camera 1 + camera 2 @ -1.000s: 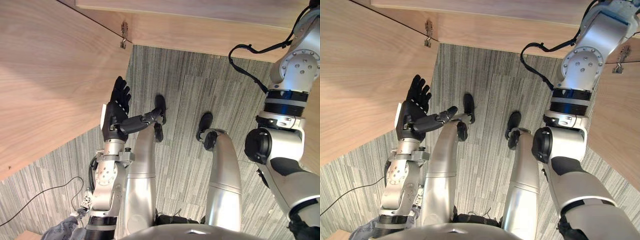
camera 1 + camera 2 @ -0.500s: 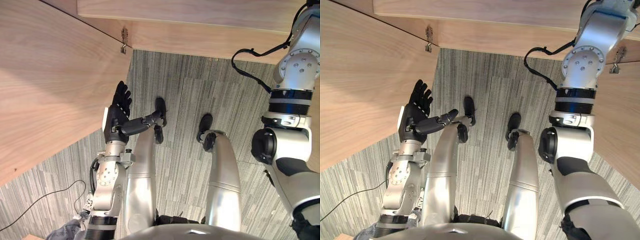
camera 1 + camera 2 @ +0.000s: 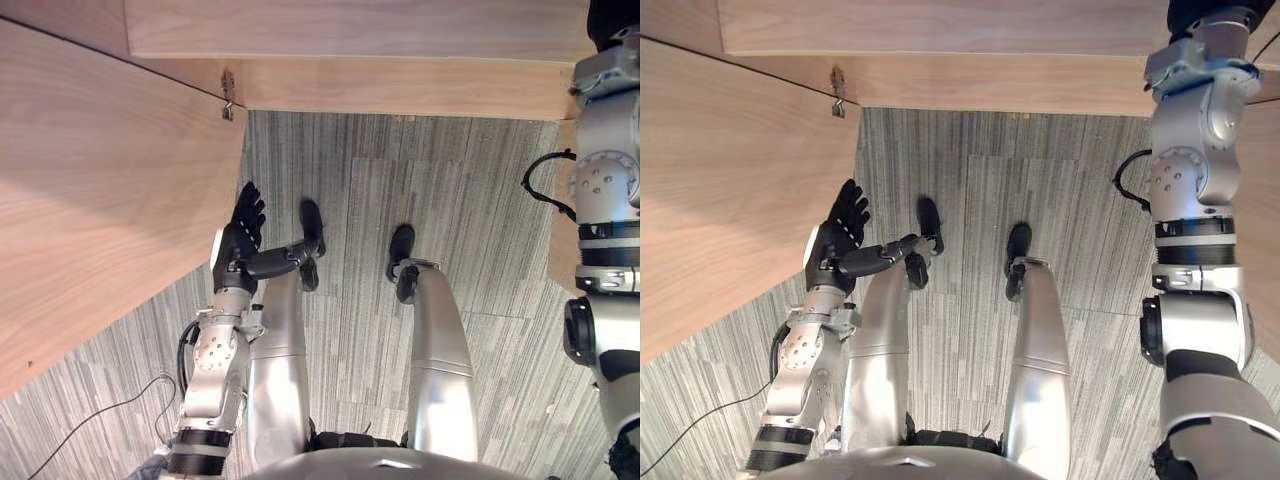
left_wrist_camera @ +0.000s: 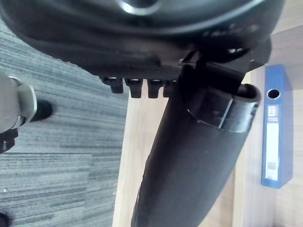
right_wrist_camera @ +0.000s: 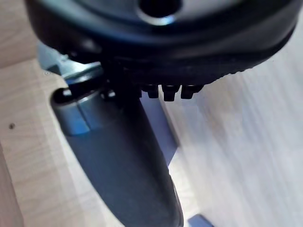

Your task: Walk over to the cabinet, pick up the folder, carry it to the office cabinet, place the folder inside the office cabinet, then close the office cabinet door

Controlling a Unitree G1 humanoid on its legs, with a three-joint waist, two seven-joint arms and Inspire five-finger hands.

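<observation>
Blue folder (image 4: pixel 277 125) lay free on the cabinet shelf (image 4: pixel 248 203) — placing looked done; left hand (image 3: pixel 238 250), fingers straight and released, hung beside the open door (image 3: pixel 100 200) at its nine o'clock, the right hand (image 5: pixel 123 161) open — door closing left.

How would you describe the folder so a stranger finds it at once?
Start at the pale wooden cabinet before the robot. On its wood, past the thumb of the left hand, rests the folder. It is the one blue thing there, with a round hole and white label on its spine.
</observation>
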